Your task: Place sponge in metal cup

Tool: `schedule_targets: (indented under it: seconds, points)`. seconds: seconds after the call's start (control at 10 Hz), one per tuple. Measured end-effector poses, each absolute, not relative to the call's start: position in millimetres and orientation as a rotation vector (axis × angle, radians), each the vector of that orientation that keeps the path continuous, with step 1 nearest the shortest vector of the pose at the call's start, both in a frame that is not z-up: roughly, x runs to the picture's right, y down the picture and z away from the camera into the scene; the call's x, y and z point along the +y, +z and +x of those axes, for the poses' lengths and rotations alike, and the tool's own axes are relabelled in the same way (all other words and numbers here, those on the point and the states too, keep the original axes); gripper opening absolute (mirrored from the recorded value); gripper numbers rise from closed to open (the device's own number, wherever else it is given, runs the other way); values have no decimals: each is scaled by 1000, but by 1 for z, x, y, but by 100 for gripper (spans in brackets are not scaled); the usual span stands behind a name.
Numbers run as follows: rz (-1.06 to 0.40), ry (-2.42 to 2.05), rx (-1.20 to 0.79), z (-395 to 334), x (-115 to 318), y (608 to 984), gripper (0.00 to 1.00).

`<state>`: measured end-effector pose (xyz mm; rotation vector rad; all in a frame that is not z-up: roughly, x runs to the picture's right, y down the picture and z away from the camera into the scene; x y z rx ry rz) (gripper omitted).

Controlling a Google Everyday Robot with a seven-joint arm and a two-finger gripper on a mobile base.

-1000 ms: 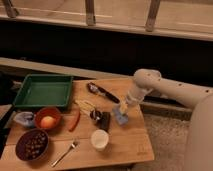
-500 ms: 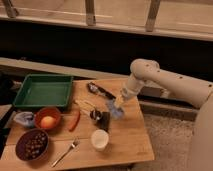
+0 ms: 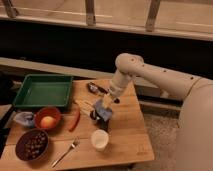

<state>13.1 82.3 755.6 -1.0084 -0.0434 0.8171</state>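
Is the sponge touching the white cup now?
Apart. In the camera view the sponge, at the gripper, sits over the metal cup, behind the white cup.

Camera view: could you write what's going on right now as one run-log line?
tool: above table centre, over metal cup | sponge: at tool tip, above cup, not yet in | white cup: nearer table's front edge

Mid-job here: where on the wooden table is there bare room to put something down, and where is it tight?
Bare wood lies right of the white cup, toward the wooden table's right edge, and by the fork. It is crowded on the left: green tray, red bowl, dark bowl. The gripper holds the sponge over the metal cup at centre.
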Motion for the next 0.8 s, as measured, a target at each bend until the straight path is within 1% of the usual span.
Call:
schedule_targets:
  seconds: [0.4, 0.5, 0.6, 0.7, 0.8]
  points:
    - [-1042, 755, -36, -16, 90, 767, 11]
    - [-1045, 748, -26, -22, 90, 774, 15]
    - [-1046, 740, -6, -29, 92, 783, 26]
    - [-1049, 732, 1, -34, 94, 788, 34]
    - [-1051, 728, 15, -37, 94, 793, 45]
